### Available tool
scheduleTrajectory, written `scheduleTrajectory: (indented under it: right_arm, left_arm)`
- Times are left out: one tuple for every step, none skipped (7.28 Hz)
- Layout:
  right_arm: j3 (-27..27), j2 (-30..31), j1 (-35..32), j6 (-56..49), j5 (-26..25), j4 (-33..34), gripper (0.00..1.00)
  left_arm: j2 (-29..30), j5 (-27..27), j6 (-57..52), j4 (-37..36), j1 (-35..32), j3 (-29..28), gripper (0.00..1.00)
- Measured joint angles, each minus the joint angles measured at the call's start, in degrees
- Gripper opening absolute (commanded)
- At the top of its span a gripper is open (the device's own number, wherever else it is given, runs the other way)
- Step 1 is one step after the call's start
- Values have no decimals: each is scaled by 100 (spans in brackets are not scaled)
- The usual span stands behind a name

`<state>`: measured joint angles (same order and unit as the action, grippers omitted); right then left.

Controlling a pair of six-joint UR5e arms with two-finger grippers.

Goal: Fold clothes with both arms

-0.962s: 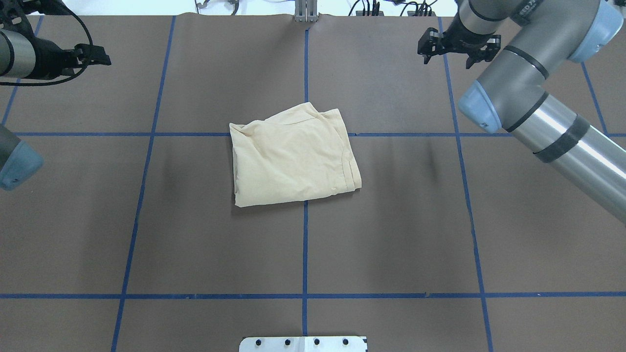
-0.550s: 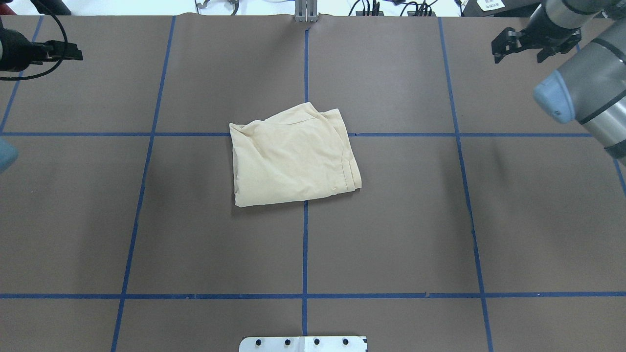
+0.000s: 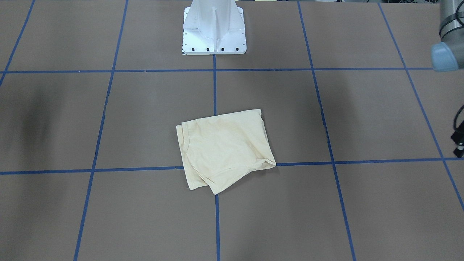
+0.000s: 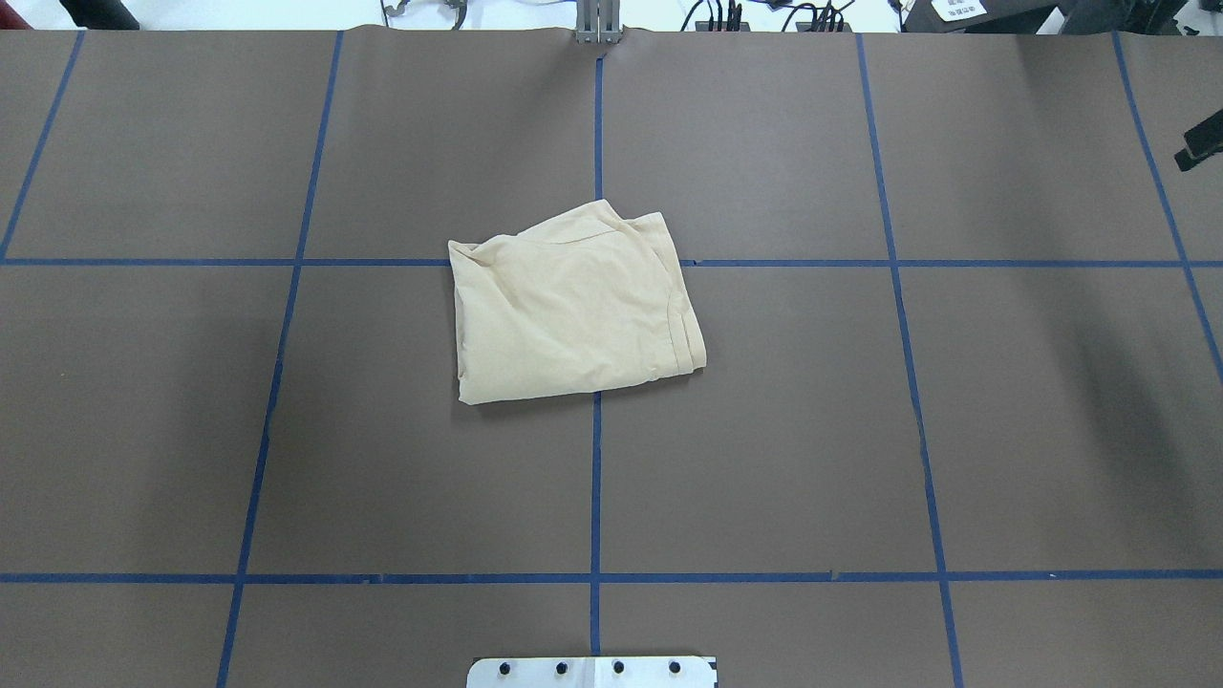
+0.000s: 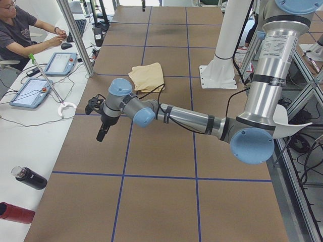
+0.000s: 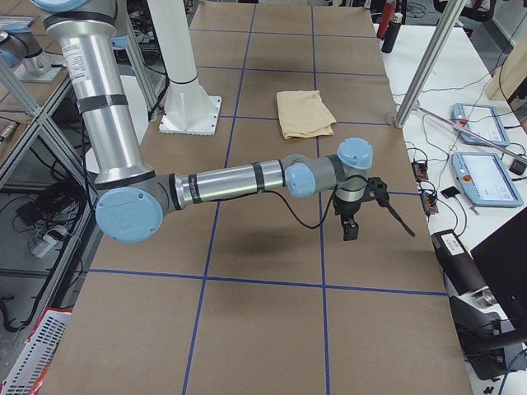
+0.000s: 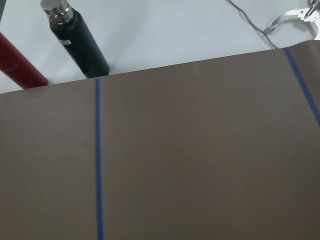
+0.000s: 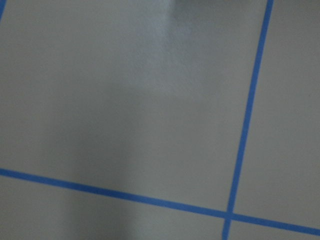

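The clothes are one pale cream shirt (image 4: 573,306), folded into a rough rectangle at the middle of the brown table (image 4: 812,430), also seen in the front-facing view (image 3: 224,148). No print shows. Both arms are drawn far out to the table's ends. The left gripper (image 5: 100,135) hangs over the table's left end, well away from the shirt. The right gripper (image 6: 366,212) hangs over the right end, with only a black sliver (image 4: 1202,148) at the overhead edge. Both are open. Neither wrist view shows any fingers.
The white pedestal base (image 3: 214,29) stands at the robot's side of the table. A black bottle (image 7: 77,37) and a red bottle (image 7: 17,62) lie just off the table's far edge, near its left corner. A person sits at a side desk with tablets (image 5: 60,63). A metal post (image 5: 75,35) stands nearby.
Both arms have swung further outward and left the overhead view almost fully; only a sliver of the right gripper remains at the edge. The shirt has not moved.
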<state>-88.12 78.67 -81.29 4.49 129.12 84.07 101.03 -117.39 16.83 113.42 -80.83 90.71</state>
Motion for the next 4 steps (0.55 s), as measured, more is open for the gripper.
scheduleTrajectory:
  right_arm:
    - [-33, 308, -233, -516, 144, 22, 100]
    - [-52, 567, -406, -857, 241, 38, 100]
    - [-74, 781, -536, -1051, 295, 49, 100]
    - [-112, 926, -619, -1129, 333, 95, 100]
  left_arm:
    - [0, 0, -766, -408, -349, -19, 99]
    - [2, 22, -1572, -846, -647, -27, 99]
    - [4, 29, -2213, -1171, -892, -45, 99]
    - [4, 17, -2642, -1474, -1069, -88, 99]
